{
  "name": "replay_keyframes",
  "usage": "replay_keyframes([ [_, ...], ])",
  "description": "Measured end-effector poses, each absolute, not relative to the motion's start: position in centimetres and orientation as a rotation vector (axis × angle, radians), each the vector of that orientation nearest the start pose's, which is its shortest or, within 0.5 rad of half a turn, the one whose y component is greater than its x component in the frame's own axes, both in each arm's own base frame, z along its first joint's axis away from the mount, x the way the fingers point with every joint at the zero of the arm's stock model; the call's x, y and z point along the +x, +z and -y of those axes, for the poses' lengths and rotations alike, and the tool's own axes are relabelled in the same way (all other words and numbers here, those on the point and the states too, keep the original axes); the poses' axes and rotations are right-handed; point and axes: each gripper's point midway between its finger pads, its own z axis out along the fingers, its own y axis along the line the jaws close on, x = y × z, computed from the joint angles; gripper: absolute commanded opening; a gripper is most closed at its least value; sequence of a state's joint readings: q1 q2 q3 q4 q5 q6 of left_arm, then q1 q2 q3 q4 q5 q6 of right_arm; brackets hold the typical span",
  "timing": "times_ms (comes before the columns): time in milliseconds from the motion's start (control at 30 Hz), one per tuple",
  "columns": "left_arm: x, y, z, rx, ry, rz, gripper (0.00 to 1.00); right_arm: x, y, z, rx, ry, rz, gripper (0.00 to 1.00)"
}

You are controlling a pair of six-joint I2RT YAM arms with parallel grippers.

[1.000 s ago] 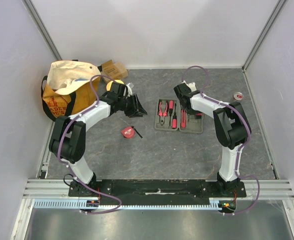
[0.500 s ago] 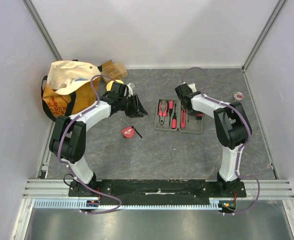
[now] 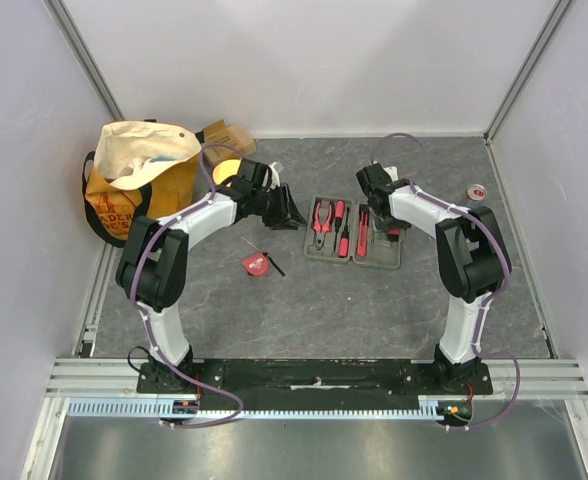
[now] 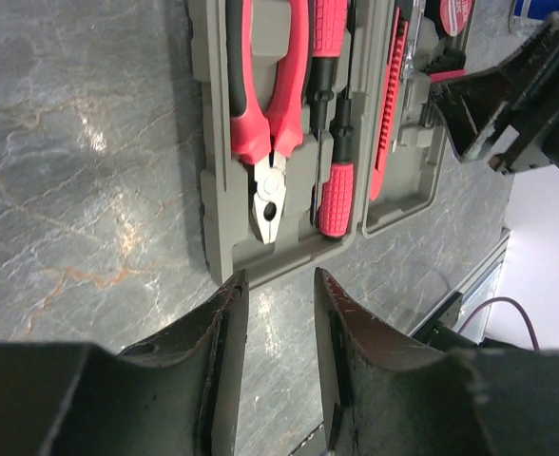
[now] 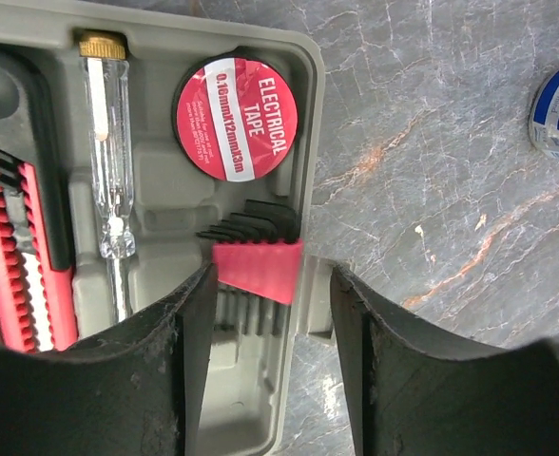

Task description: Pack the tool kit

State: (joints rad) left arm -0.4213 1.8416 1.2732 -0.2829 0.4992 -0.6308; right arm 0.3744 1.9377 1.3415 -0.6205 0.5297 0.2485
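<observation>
Tool kit case [image 3: 374,258] mid-counter, most slots filled; hex-key set [image 5: 256,266] not fully seated. R pincer [image 5: 272,285] spread above it; L pincer [image 4: 279,280] part-spread, empty. Remaining: red tape measure [image 3: 257,263] near-left of case, prob. unpacked.

Grey table [image 3: 324,315], tool case [image 3: 386,257], tape measure [image 3: 256,263], tote [image 3: 134,185]

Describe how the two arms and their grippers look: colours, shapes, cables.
The left arm and the right arm both have white tubular links joined by chunky black joint housings. A thin purple cable loops loosely along each arm. The left gripper and right gripper are black. Their fingers are broad matte wedges with scuffed, scratched inner edges. No markings show.
</observation>
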Motion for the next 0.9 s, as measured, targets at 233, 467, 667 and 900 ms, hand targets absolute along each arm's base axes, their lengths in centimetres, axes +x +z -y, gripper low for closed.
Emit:
replay_keyframes([
  [233,38.1,9.0,28.9,-0.025,-1.016,-2.589,0.42,39.5,6.4,-7.5,0.023,-0.427,-2.578,0.63],
  [467,39.7,7.2,29.4,-0.042,-0.978,-2.614,0.42,40.2,8.1,-7.7,0.093,-0.349,-2.546,0.44],
  [667,39.4,6.1,30.2,-0.026,-0.976,-2.643,0.42,40.2,7.8,-7.2,0.163,-0.332,-2.556,0.33],
  [900,38.9,5.9,30.9,-0.006,-0.98,-2.653,0.42,40.3,5.8,-7.5,0.182,-0.33,-2.591,0.24],
])
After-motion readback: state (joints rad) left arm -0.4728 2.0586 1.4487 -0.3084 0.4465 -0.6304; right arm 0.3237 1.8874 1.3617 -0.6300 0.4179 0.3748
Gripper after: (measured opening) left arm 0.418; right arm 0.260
